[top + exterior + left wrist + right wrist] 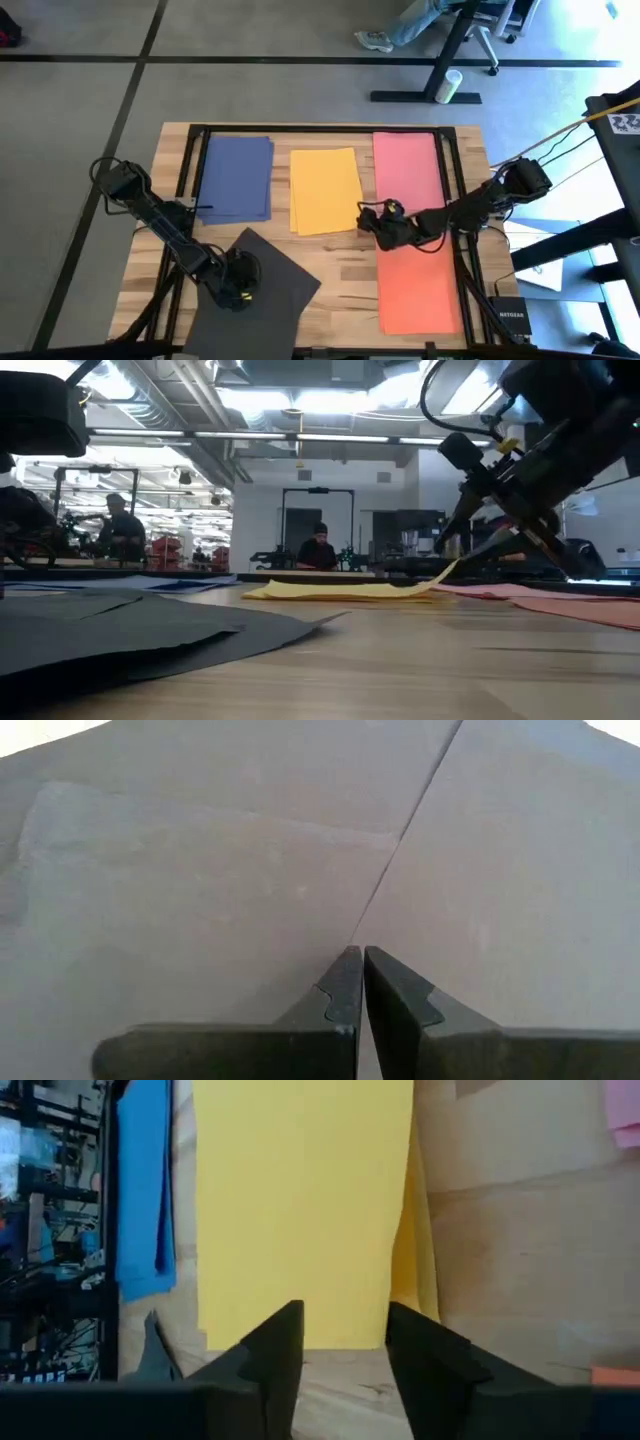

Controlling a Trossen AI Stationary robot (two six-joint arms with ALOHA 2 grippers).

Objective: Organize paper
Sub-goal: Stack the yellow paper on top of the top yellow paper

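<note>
Paper lies sorted by colour across the worktop point(340, 285): right gripper point(372, 222), jaws apart, lines up on the yellow stack point(325, 190) at 12 o'clock, left gripper point(238, 287), jaws together, presses the dark sheet point(255, 300) at 7, probably to slide it.

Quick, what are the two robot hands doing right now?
Left gripper: shut, pressing on the dark paper.
Right gripper: open, at the yellow paper's edge, holding nothing.

Materials and finishes
Matte paper point(325, 190) is lying on a pale, grained wood table point(345, 285); black plastic-looking fingers point(275, 1350) are showing smooth.
</note>
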